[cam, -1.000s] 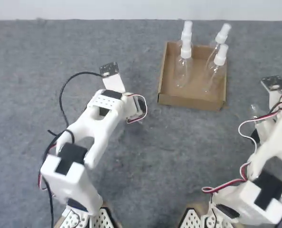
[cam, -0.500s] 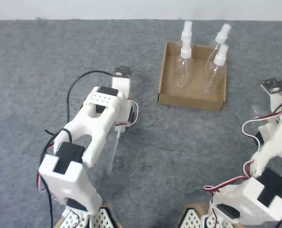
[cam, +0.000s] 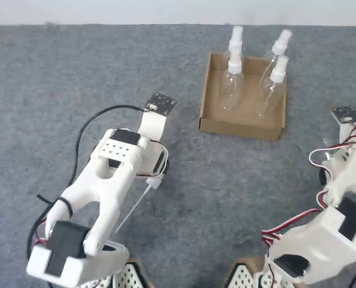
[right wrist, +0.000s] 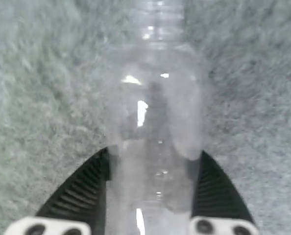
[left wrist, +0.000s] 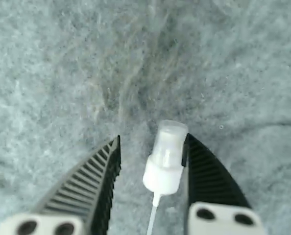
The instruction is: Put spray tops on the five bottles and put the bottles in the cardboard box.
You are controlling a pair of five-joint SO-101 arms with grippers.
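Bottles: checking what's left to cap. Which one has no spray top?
The bottle in the right gripper: its neck is bare. The four bottles in the cardboard box have spray tops.

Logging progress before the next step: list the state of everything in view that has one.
Box: open-topped, holding four bottles, all capped.
Fifth bottle: no top, between the fingers of the right gripper.
Loose spray top: between the open fingers of the left gripper, against one.
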